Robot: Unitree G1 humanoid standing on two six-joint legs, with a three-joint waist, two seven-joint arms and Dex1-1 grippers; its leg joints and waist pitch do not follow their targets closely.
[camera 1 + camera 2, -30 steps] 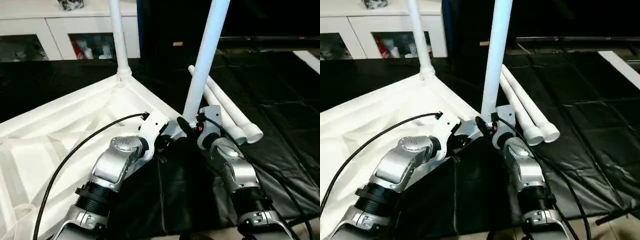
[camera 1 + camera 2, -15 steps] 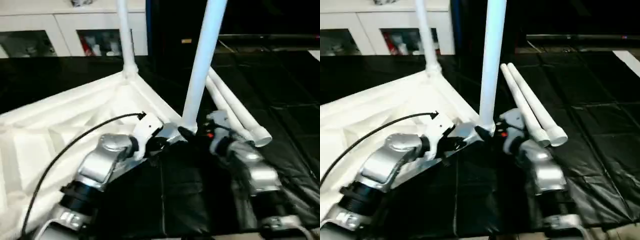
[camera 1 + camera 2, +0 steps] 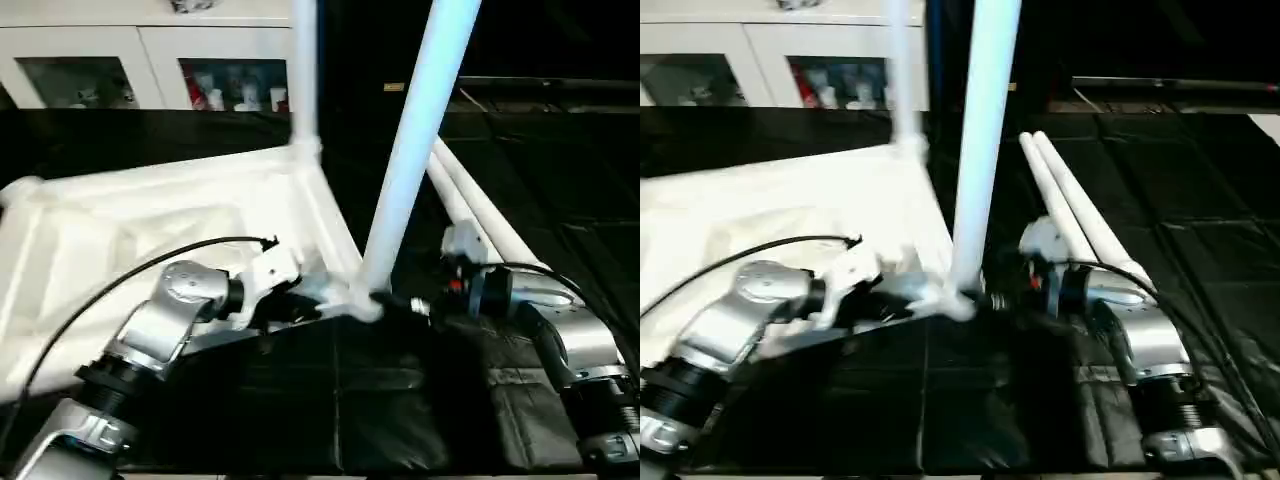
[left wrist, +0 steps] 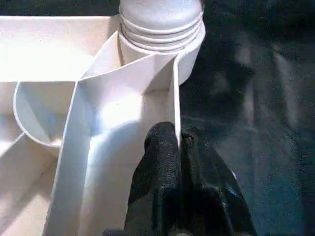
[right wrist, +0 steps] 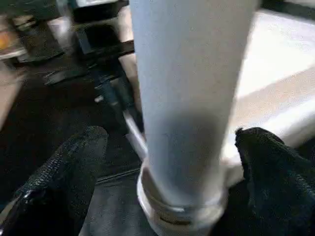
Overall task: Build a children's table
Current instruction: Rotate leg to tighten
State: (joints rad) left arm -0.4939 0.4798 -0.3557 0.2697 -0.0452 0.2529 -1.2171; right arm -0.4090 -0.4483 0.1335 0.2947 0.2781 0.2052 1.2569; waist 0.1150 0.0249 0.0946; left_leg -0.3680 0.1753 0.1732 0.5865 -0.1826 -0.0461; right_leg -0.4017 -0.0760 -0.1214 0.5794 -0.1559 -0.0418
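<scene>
The white plastic rectangular table top [image 3: 150, 230] lay upside down on the black sheet-covered floor [image 3: 560, 210], its ribbed underside facing up. Two long white tapered tube legs stood upright in its round corner sockets: the near leg [image 3: 415, 150] at the corner closest to the robot, and the far leg [image 3: 304, 75] at the corner beyond it. Two more white tube legs [image 3: 480, 205] lay side by side on the black floor, just to the right of the top, touching each other along their length. That made four legs in all, two fitted and two loose.

The left gripper [image 4: 179, 142] had its two black fingers pressed together, pinching the thin side wall of the top close to the near corner socket [image 4: 162, 34], where the ribbed base of the near leg sat. The right gripper [image 5: 170, 147] had its fingers [image 5: 74, 162] spread wide, one on each side of the near leg just above its base, apart from it and holding nothing.

Behind the work stood one white glass-door cabinet [image 3: 150, 70] with small items behind its panes.
</scene>
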